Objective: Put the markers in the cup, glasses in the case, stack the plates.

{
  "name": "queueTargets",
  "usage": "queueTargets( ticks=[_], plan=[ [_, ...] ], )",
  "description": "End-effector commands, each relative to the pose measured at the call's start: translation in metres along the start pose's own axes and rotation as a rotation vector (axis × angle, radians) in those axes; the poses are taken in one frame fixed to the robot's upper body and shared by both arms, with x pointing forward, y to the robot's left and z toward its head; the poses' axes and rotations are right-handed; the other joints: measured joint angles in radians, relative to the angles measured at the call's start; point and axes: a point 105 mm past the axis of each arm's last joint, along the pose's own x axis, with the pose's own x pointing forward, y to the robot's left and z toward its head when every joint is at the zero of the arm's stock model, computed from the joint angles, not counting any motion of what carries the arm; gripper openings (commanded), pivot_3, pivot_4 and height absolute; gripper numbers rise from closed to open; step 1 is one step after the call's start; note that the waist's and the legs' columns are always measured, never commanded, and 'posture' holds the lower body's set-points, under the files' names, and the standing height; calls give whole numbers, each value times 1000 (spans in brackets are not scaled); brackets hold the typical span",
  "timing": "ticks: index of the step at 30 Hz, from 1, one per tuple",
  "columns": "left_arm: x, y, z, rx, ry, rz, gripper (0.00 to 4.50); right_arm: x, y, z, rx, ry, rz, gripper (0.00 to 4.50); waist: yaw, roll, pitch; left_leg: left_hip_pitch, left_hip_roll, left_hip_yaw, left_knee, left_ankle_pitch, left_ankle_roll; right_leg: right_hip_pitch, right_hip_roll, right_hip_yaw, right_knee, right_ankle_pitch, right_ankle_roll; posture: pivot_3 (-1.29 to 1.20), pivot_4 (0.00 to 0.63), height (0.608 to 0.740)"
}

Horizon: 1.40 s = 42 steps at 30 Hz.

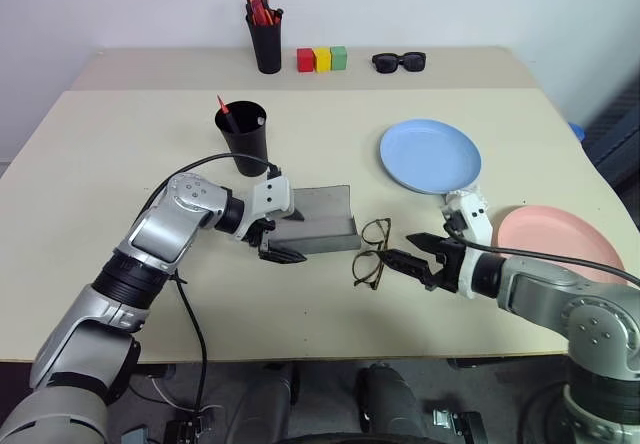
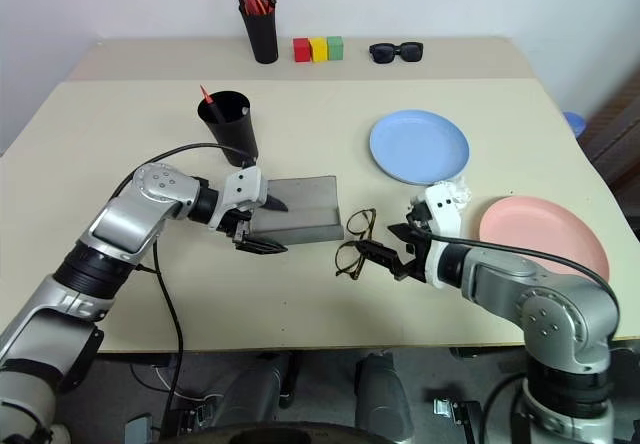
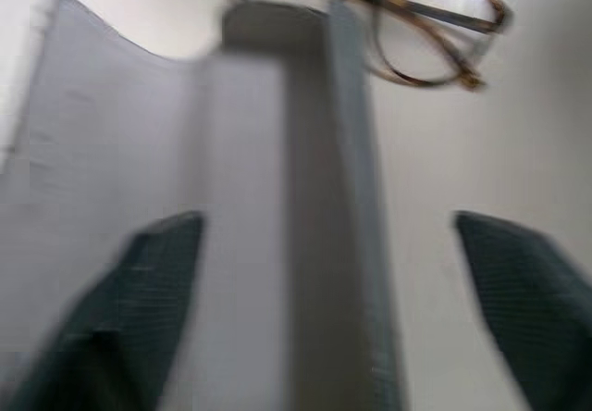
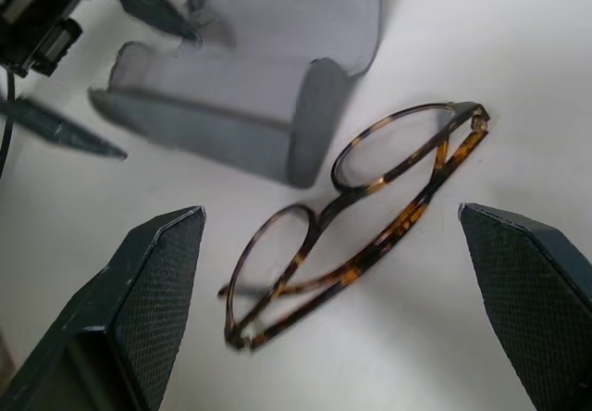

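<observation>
While the marker [image 1: 226, 112] already stands in the cup [image 1: 243, 136], head views show the glasses [image 1: 371, 252] on the desk [image 1: 120, 154] at the open case's [image 1: 320, 220] three o'clock, plates [image 1: 430, 155] unstacked. Wrist views: left pincer [image 3: 328, 309] apart at the case; right pincer [image 4: 338, 314] apart around the glasses.

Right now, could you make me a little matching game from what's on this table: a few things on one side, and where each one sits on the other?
Things:
1. glasses
2. marker
3. case
4. blue plate

Places:
A. standing in the black cup
B. lying open in front of the left gripper
C. on the table between the case and the right gripper
D. on the table behind the pink plate

Pairs: 1-C, 2-A, 3-B, 4-D
</observation>
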Motion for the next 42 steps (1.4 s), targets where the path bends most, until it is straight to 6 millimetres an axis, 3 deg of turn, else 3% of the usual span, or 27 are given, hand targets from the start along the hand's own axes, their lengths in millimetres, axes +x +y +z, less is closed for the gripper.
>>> queueTargets(
  ticks=[1,8,9,11,18,28,33,36,42],
  plan=[
    [-21,7,16,22,-101,75,4440,3,-1,2,38,-4,-23,4500,0,0,0,0,0,0,0,0,0,0,0,0,0,0,0,0,150,740],
    [-45,-16,4,22,-130,111,4440,12,-2,-6,115,30,-34,4500,-18,2,1,0,0,0,-1,0,0,-1,0,0,1,0,0,0,150,740],
    [-48,-18,2,6,-128,118,4471,12,-2,-6,121,32,-33,4241,-18,2,1,0,0,0,-1,0,0,-1,0,0,1,0,0,0,150,740],
    [-51,-21,-2,-20,-129,136,4480,13,-1,-6,139,30,-25,3623,-18,2,1,0,0,0,-1,0,0,-1,0,0,1,0,0,0,150,740],
    [-56,-31,-10,-93,-149,198,4480,14,0,-3,160,30,-13,54,-19,3,1,0,0,0,0,0,0,-1,0,1,1,0,-1,0,150,740],
    [-61,-38,-27,-160,-128,260,4480,7,-3,0,128,29,-40,54,-18,4,1,0,0,1,0,0,0,-2,0,1,2,0,-3,0,150,740],
    [-66,-38,-35,-174,-110,279,4480,-1,2,14,-89,29,-36,54,-18,6,3,0,0,2,-1,0,0,-2,0,1,1,-1,-4,0,150,740],
    [-65,-44,-41,-156,-78,257,4480,-4,21,21,-303,39,54,861,-24,8,4,0,0,2,-1,0,0,-2,0,1,1,-1,-4,0,150,740],
    [-58,-45,-37,-135,-90,239,4480,8,35,17,-567,126,124,3660,-18,8,4,-1,1,2,0,0,0,-1,-1,1,0,-1,-4,0,150,740]
  ],
)
